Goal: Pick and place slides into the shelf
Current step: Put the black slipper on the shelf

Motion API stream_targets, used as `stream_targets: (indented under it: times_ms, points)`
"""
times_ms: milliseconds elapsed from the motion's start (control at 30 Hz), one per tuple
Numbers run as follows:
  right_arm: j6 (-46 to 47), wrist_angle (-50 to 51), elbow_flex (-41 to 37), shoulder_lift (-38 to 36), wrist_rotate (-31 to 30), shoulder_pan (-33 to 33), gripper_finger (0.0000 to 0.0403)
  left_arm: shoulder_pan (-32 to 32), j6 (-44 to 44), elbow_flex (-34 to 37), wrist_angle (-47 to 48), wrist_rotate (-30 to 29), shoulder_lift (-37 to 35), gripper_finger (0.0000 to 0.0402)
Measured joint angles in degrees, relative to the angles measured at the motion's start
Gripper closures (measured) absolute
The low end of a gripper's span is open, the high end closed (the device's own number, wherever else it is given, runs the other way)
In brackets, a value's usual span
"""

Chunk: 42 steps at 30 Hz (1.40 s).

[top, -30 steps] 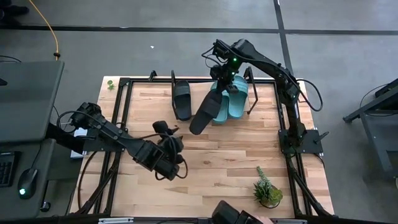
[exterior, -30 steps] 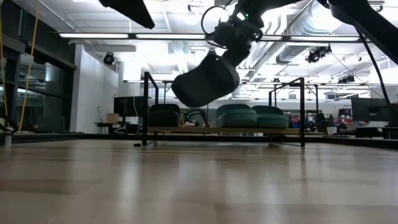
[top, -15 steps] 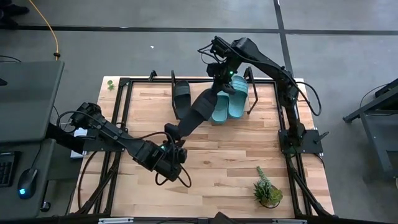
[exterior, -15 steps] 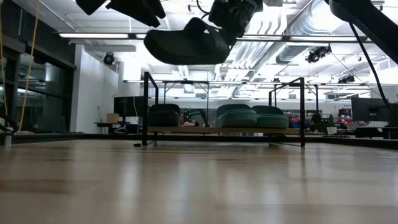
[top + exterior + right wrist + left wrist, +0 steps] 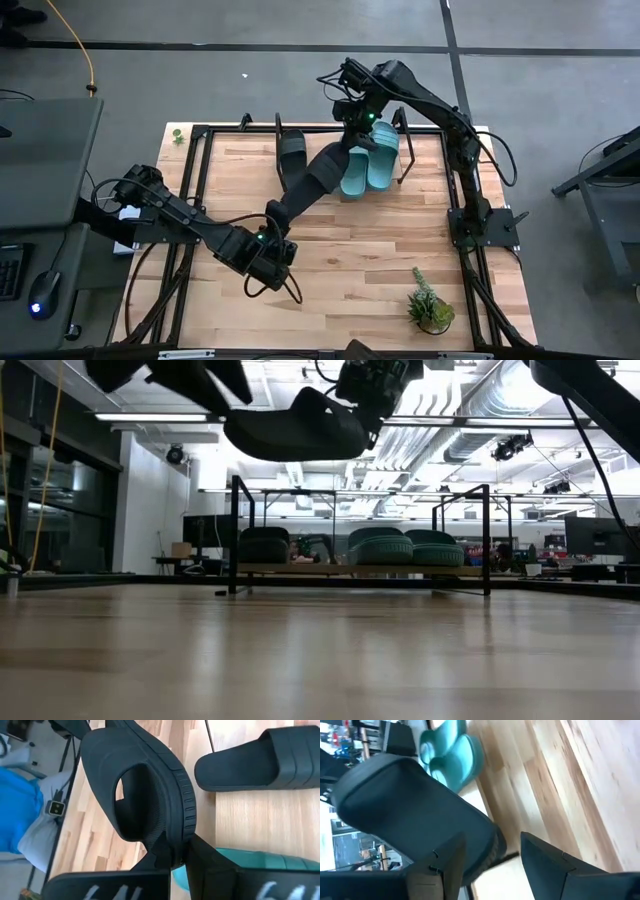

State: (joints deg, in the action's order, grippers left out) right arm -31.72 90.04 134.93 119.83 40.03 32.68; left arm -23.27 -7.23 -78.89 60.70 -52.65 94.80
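One black slide hangs in the air over the table, its length running from my right gripper by the shelf down toward my left gripper. The low view shows it about level, high above the board. My left gripper is open, its fingers on either side of the slide's free end. The other black slide and two teal slides lie sole-down on the shelf. My right gripper pinches the rim of the black slide's sole at the end nearest the shelf, between its two fingers, across the rim. The slide is lifted clear, reaching out about level from the fingers. My left gripper: I cannot tell whether its fingers touch the slide's free end.
A small potted plant stands near the table's near right corner. The shelf's black posts rise at the far side. Between the black slide and the teal pair the shelf board is bare. A person in blue shows beyond the table.
My right gripper has risen a little by the shelf, still shut on the slide. The slide hung tilted down; its free end has swung up and toward the table's left until it lies about level. My left gripper has stayed about where it was.
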Motion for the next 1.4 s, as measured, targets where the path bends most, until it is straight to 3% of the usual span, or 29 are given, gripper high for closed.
stream_targets:
  times_ms: [167,333,433,633,1033,1400]
  points:
    - [1.34,-0.02,0.00,-0.02,2.62,0.01,0.0401,0.04,-0.75,0.00,5.67,0.44,0.00,0.0188]
    - [1.90,-0.02,0.00,-0.02,4.11,-0.44,0.0401,0.04,-2.47,0.00,5.25,-1.41,0.00,0.0126]
    - [3.44,0.00,0.00,-0.02,4.90,-0.54,0.0401,0.04,-3.95,0.00,5.23,-2.03,0.00,0.0111]
    - [6.81,-0.02,-0.02,-0.04,11.12,-1.12,0.0401,1.07,-4.78,0.00,5.25,-3.58,0.00,0.0124]
    - [11.87,-0.05,-0.04,-0.11,10.90,-3.23,0.0401,4.08,-5.97,0.03,7.04,-3.18,0.02,0.0162]
    - [12.29,-0.04,-0.07,-0.09,10.84,-2.58,0.0401,3.29,3.43,0.00,16.03,-0.98,0.02,0.0161]
